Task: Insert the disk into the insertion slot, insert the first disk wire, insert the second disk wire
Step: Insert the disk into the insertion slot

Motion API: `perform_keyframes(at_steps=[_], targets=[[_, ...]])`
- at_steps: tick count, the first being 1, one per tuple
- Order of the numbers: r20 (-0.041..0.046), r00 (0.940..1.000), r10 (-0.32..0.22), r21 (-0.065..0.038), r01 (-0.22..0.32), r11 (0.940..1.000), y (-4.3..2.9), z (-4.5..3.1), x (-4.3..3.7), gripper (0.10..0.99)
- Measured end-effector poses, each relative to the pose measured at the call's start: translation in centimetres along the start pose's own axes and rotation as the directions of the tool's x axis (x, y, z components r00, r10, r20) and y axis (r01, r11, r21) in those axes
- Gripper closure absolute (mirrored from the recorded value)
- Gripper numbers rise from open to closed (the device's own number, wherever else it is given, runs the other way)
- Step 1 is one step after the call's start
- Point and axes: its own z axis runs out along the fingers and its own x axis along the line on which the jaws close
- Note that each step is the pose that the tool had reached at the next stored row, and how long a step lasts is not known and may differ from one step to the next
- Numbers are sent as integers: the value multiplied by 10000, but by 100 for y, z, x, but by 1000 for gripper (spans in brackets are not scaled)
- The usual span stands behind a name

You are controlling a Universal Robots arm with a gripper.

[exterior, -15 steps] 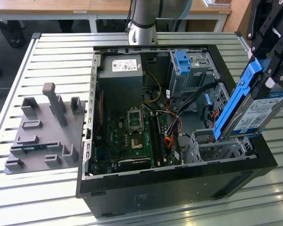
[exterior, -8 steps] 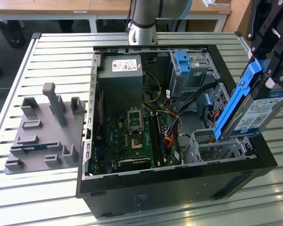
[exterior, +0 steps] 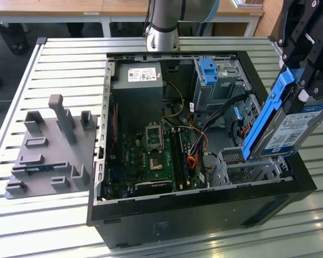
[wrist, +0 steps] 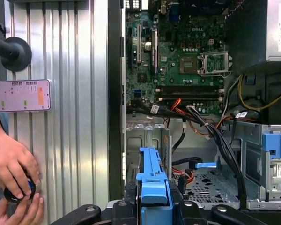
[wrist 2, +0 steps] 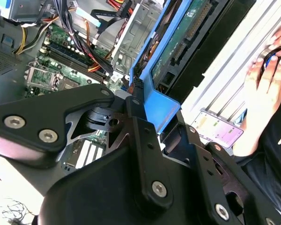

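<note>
**Colleague:** Where's the disk point(exterior: 293, 134) on your end?

**Me:** In my gripper point(exterior: 299, 76). The fingers are clamped on the upper end of its blue carrier point(exterior: 266, 115). The drive hangs down from them at a tilt, with its white-and-blue label turned away from the motherboard point(exterior: 151, 156).

**Colleague:** And the insertion slot point(exterior: 247, 167)?

**Me:** Below the gripper. It's the low perforated cage in the corner of the open computer case point(exterior: 204, 220). The disk's lower end is at the cage's top edge, but I cannot tell whether they touch. The disk is not seated in it.

**Colleague:** What lies further out?

**Me:** Farther from the gripper than the slot, I see the taller drive cage with the blue latch point(exterior: 207, 69). Black cables point(exterior: 220, 110) run between the two cages. Beyond them are the motherboard and the power supply point(exterior: 137, 86). Outside the case, a grey fixture plate point(exterior: 48, 150) sits on the slatted table point(exterior: 64, 59), well away towards the exterior view's left. In the first wrist view, a person's hand point(wrist: 11, 166) rests on a small dark round object, near a flat device with a lit screen point(wrist: 19, 95).
</note>
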Motion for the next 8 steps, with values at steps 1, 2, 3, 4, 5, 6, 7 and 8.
perform_keyframes(at_steps=[1, 2, 3, 4, 5, 6, 7, 8], targets=[[1, 10000, 10, -1, -10, 10000, 4, 4, -4, 718], [0, 10000, 34, -2, -34, 10000, 8, 8, -10, 718], [-1, 10000, 72, -2, -72, 10000, 13, 13, -16, 718], [-2, 9999, 106, -2, -106, 9999, 20, 17, -19, 718], [-2, 9999, 125, -2, -125, 9999, 33, 20, -20, 718], [-1, 9999, 131, -2, -131, 9999, 49, 23, -19, 718], [-1, 9999, 131, -2, -131, 9999, 61, 26, -19, 718], [-2, 9999, 131, -2, -131, 9999, 69, 29, -19, 718]])
